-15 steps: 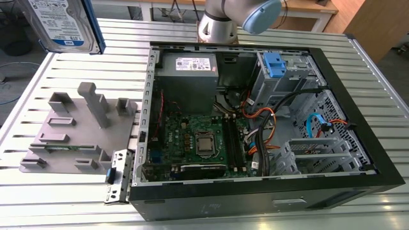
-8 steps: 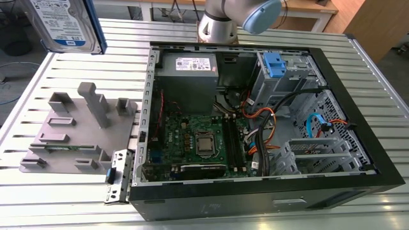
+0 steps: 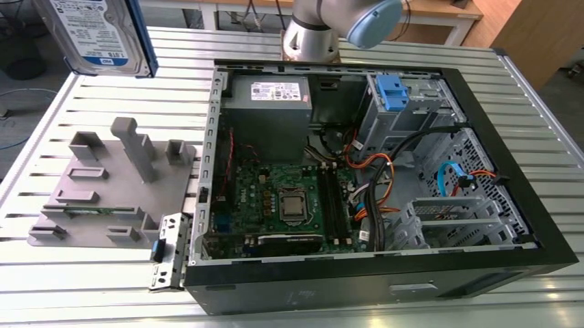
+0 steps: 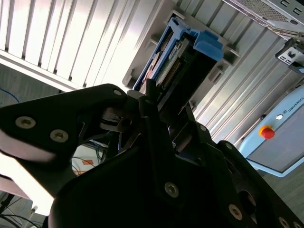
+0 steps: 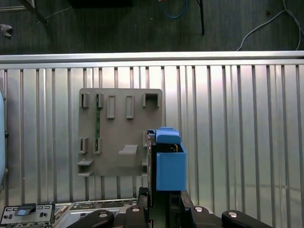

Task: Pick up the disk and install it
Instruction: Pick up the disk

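Note:
The disk (image 3: 100,34), a silver drive with a white-and-blue label in a blue bracket, hangs high above the table at the exterior view's upper left. Both wrist views show it edge-on: the blue bracket (image 5: 168,166) sticks out from between the black fingers (image 5: 142,197), with its end tab (image 4: 206,45) pointing away. My gripper (image 5: 164,195) is shut on the disk. Below it lies the grey holder plate (image 5: 118,133), and the disk hangs clear of that plate.
The open computer case (image 3: 538,225) lies on the slatted metal table (image 3: 55,123), with a drive cage (image 3: 411,102) carrying a bare blue clip (image 3: 390,92) and a grey metal box (image 3: 267,102). The holder plate (image 3: 119,178) holds a green memory stick (image 3: 91,210). The arm's base (image 3: 315,34) stands behind the case.

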Available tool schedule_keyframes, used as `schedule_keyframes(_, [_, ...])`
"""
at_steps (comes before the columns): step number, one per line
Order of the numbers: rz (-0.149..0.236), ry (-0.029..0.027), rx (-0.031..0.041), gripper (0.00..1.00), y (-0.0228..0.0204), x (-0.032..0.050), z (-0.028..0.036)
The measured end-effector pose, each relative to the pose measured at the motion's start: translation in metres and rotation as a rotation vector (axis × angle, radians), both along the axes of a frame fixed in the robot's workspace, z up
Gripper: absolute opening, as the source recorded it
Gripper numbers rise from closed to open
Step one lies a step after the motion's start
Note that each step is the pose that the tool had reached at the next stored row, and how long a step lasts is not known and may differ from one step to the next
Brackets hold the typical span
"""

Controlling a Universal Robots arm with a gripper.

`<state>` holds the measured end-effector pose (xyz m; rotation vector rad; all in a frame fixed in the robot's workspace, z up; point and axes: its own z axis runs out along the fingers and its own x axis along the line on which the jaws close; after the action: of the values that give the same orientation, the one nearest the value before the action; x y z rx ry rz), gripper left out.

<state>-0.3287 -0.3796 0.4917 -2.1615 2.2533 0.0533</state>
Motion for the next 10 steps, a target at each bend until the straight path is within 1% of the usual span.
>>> schedule_keyframes(10, [0.000,0.0000,0.0000,0.35,0.0000,0.0106,0.0000])
